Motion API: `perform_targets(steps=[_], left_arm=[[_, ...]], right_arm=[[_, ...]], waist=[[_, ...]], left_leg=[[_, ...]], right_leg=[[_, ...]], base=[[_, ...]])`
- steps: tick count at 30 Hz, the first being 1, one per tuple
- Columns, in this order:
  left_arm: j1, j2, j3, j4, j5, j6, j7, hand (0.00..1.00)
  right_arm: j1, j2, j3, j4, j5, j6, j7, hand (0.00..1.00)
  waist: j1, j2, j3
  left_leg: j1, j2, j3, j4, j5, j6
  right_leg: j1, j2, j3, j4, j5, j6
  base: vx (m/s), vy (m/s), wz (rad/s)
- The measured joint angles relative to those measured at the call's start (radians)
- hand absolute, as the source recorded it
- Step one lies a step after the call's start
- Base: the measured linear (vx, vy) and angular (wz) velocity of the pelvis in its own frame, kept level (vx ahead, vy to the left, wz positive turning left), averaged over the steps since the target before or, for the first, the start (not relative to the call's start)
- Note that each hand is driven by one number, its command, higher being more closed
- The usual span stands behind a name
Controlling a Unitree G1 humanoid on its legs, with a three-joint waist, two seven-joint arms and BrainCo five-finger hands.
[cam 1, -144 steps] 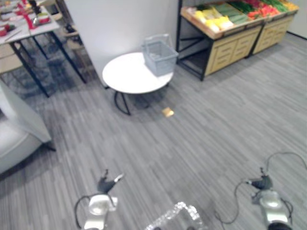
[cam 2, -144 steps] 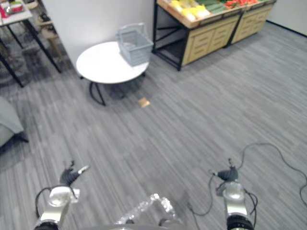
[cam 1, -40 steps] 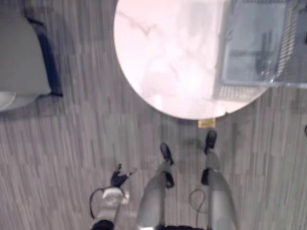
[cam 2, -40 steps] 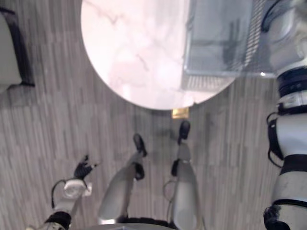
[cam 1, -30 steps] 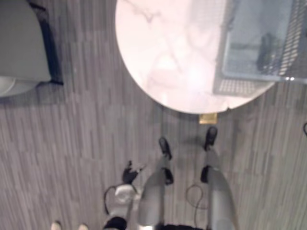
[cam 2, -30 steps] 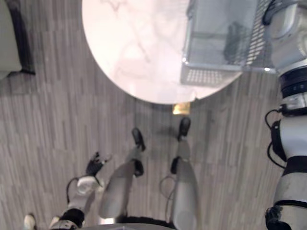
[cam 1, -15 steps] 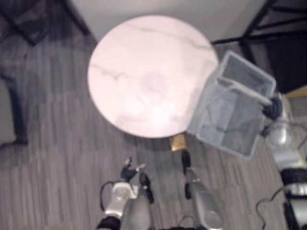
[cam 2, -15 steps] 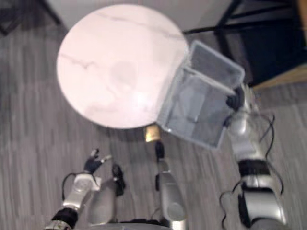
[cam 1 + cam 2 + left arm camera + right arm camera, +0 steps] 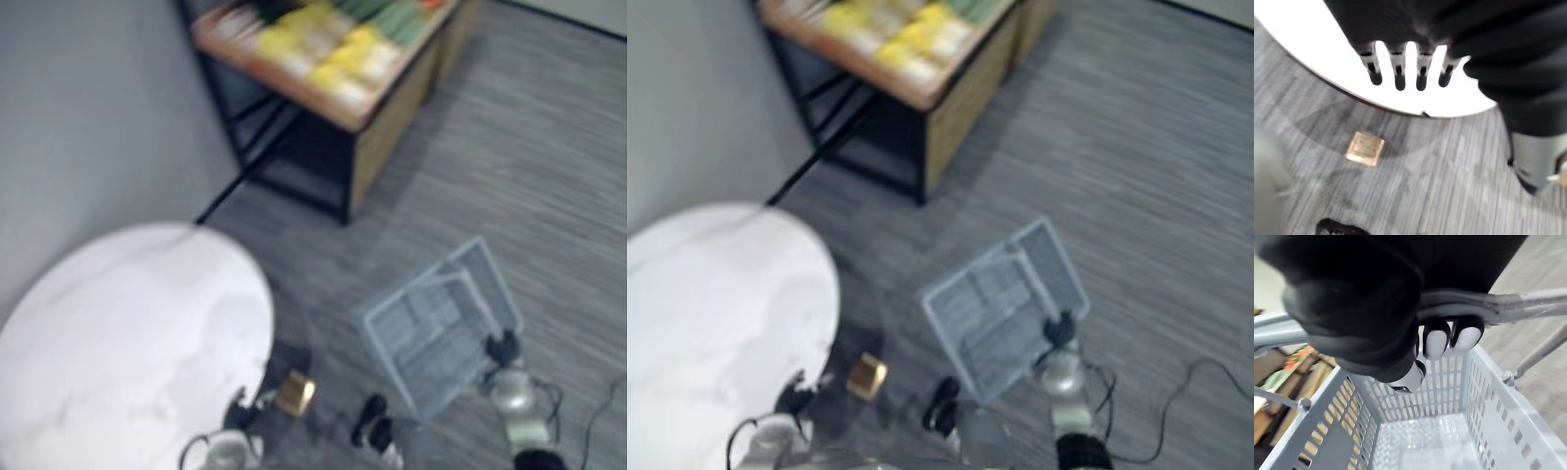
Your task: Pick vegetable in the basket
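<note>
Far left: grey wall (image 9: 88,117), with the round white table (image 9: 127,333) below it, in the lower-left of the head views.

Left hand (image 9: 235,416) sits at the table's near edge, low in the view. In the left wrist view its fingers (image 9: 1396,73) are straight and spread, holding nothing, with the white tabletop past them.

A small tan square (image 9: 295,393) lies flat on the grey plank floor (image 9: 549,176), just beside the table edge and near the left hand. It also shows in the left wrist view, under the table's rim.

Top centre: a wooden produce stand (image 9: 353,108) on a black frame, against the wall. The vegetables are on its top: a yellow batch (image 9: 294,44) and a green batch (image 9: 392,18) to its right. I can't tell the types. They are well apart from both hands.

Right of centre: grey plastic basket (image 9: 431,338), off the table and over the floor, tilted, open side toward the head camera. Its handle (image 9: 1474,303) is raised across the top. The right wrist view looks down into it at the slotted walls and perforated bottom.

Right hand (image 9: 503,348) is at the basket's right edge. In the right wrist view its fingers (image 9: 1436,340) are curled round the handle, clamped on it.
</note>
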Motion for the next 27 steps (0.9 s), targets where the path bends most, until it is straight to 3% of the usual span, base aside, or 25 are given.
perform_targets(steps=[1, 2, 3, 5, 8, 9, 10, 11, 13, 14, 16, 18, 19, 21, 22, 23, 25, 27], left_arm=[[0.009, -0.009, -0.005, 0.002, -0.010, -0.001, 0.000, 0.00], [0.011, 0.000, -0.010, 0.001, -0.016, -0.005, 0.008, 0.00], [0.014, 0.005, -0.013, 0.003, -0.018, -0.005, 0.013, 0.00], [0.026, -0.009, -0.013, 0.002, -0.040, -0.007, 0.019, 0.00], [0.026, -0.021, -0.011, 0.003, -0.057, -0.007, 0.019, 0.00], [0.026, -0.029, -0.011, 0.002, -0.057, -0.007, 0.018, 0.00], [0.029, -0.030, -0.011, 0.003, -0.057, -0.007, 0.018, 0.00], [0.034, -0.018, -0.002, 0.005, -0.057, -0.001, 0.016, 0.00], [0.026, 0.013, -0.001, 0.033, -0.058, 0.002, 0.018, 0.00], [0.019, 0.033, -0.007, 0.037, -0.057, 0.003, 0.018, 0.00], [0.016, 0.043, -0.026, 0.039, -0.057, 0.008, 0.018, 0.00], [0.005, 0.042, -0.057, 0.038, -0.056, 0.012, 0.018, 0.00], [-0.015, 0.040, -0.064, 0.038, -0.056, 0.012, 0.018, 0.00], [-0.048, 0.035, -0.070, 0.038, -0.054, 0.012, 0.017, 0.00], [-0.071, 0.035, -0.071, 0.039, -0.049, 0.011, 0.017, 0.00], [-0.095, 0.033, -0.071, 0.043, -0.046, 0.011, 0.017, 0.00], [-0.119, 0.034, -0.068, 0.063, -0.042, 0.009, 0.017, 0.00], [-0.112, 0.039, -0.048, 0.083, -0.034, 0.008, 0.016, 0.00]], right_arm=[[0.003, 0.014, -0.004, 0.069, 0.029, 0.000, 0.003, 1.00], [0.005, 0.021, -0.011, 0.142, 0.041, 0.004, 0.006, 1.00], [0.005, 0.023, -0.013, 0.176, 0.050, 0.009, 0.007, 1.00], [0.019, 0.018, -0.071, 0.278, 0.058, 0.036, 0.008, 1.00], [0.046, 0.004, -0.157, 0.351, 0.089, 0.043, 0.009, 1.00], [0.069, -0.007, -0.183, 0.378, 0.099, 0.052, 0.010, 1.00], [0.085, -0.016, -0.197, 0.397, 0.100, 0.057, 0.012, 1.00], [0.108, -0.010, -0.206, 0.426, 0.100, 0.065, 0.015, 1.00], [0.140, 0.005, -0.218, 0.458, 0.102, 0.070, 0.018, 1.00], [0.139, 0.015, -0.229, 0.486, 0.103, 0.077, 0.020, 1.00], [0.147, 0.017, -0.265, 0.496, 0.108, 0.080, 0.020, 1.00], [0.152, 0.018, -0.287, 0.505, 0.135, 0.080, 0.021, 1.00], [0.147, 0.018, -0.289, 0.507, 0.143, 0.080, 0.022, 1.00], [0.134, 0.019, -0.295, 0.514, 0.145, 0.078, 0.030, 1.00], [0.129, 0.020, -0.295, 0.513, 0.149, 0.069, 0.034, 1.00], [0.124, 0.025, -0.307, 0.513, 0.152, 0.063, 0.038, 1.00], [0.129, 0.042, -0.334, 0.519, 0.155, 0.062, 0.041, 1.00], [0.146, 0.056, -0.354, 0.524, 0.174, 0.063, 0.053, 1.00]], waist=[[0.014, 0.000, 0.000], [0.024, 0.000, 0.003], [0.027, -0.008, 0.010], [0.044, 0.010, 0.012], [0.045, 0.029, 0.011], [0.050, 0.031, 0.009], [0.057, 0.032, 0.007], [0.067, 0.002, -0.003], [0.056, -0.067, -0.026], [0.035, -0.097, -0.023], [0.009, -0.099, -0.020], [-0.010, -0.068, -0.011], [-0.027, -0.054, -0.009], [-0.040, -0.040, -0.002], [-0.040, -0.032, 0.001], [-0.043, -0.020, 0.009], [-0.045, -0.031, 0.007], [-0.054, -0.037, 0.004]], left_leg=[[-0.101, -0.055, -0.132, 0.086, -0.057, -0.046], [-0.176, -0.099, -0.189, 0.093, -0.092, -0.067], [-0.208, -0.118, -0.205, 0.073, -0.105, -0.074], [-0.314, -0.184, -0.205, -0.133, -0.122, -0.087], [-0.368, -0.243, -0.171, -0.455, -0.085, -0.086], [-0.357, -0.276, -0.158, -0.616, -0.032, -0.084], [-0.354, -0.286, -0.162, -0.658, -0.001, -0.065], [-0.340, -0.313, -0.184, -0.634, 0.036, -0.006], [-0.300, -0.369, -0.175, -0.647, -0.004, 0.046], [-0.229, -0.403, -0.176, -0.692, -0.018, 0.056], [-0.132, -0.423, -0.187, -0.740, -0.035, 0.059], [-0.022, -0.419, -0.217, -0.801, -0.043, 0.052], [0.026, -0.407, -0.238, -0.834, -0.042, 0.050], [0.069, -0.381, -0.243, -0.856, -0.042, 0.047], [0.089, -0.362, -0.246, -0.866, -0.048, 0.026], [0.113, -0.339, -0.264, -0.874, -0.073, -0.015], [0.167, -0.331, -0.270, -0.901, -0.118, -0.076], [0.238, -0.305, -0.292, -0.905, -0.178, -0.114]], right_leg=[[0.038, 0.015, 0.074, -0.023, 0.000, 0.000], [0.093, 0.026, 0.131, -0.055, -0.001, 0.002], [0.118, 0.028, 0.155, -0.070, -0.003, 0.006], [0.182, 0.028, 0.233, -0.108, -0.019, 0.059], [0.245, 0.031, 0.263, -0.157, -0.033, 0.111], [0.272, 0.032, 0.273, -0.164, -0.052, 0.138], [0.280, 0.031, 0.283, -0.135, -0.094, 0.154], [0.276, -0.001, 0.303, -0.051, -0.167, 0.183], [0.191, -0.084, 0.300, 0.221, -0.217, 0.245], [0.067, -0.155, 0.312, 0.537, -0.129, 0.324], [0.004, -0.206, 0.303, 0.731, -0.094, 0.312], [-0.032, -0.232, 0.242, 0.754, -0.123, 0.263], [-0.061, -0.231, 0.203, 0.686, -0.140, 0.233], [-0.107, -0.209, 0.167, 0.476, -0.142, 0.226], [-0.131, -0.187, 0.165, 0.286, -0.106, 0.228], [-0.137, -0.163, 0.179, 0.074, -0.014, 0.225], [-0.140, -0.166, 0.249, -0.130, 0.104, 0.243], [-0.138, -0.168, 0.309, -0.068, 0.127, 0.237]], base=[[0.41, -0.004, -1.85], [0.35, 0.022, -1.63], [0.34, 0.051, -1.31], [0.32, 0.092, -1.08], [0.38, 0.134, -0.42], [0.50, 0.174, -0.33], [0.66, 0.239, -0.50], [0.73, 0.234, -0.37], [0.69, 0.186, -0.05], [0.48, 0.134, 0.11], [0.52, 0.108, 0.24], [0.58, 0.063, 0.27], [0.56, -0.040, 0.37], [0.49, -0.115, 0.30], [0.34, -0.139, 0.25], [0.45, -0.207, 0.32], [0.54, -0.307, 0.49], [0.57, -0.411, 0.49]])
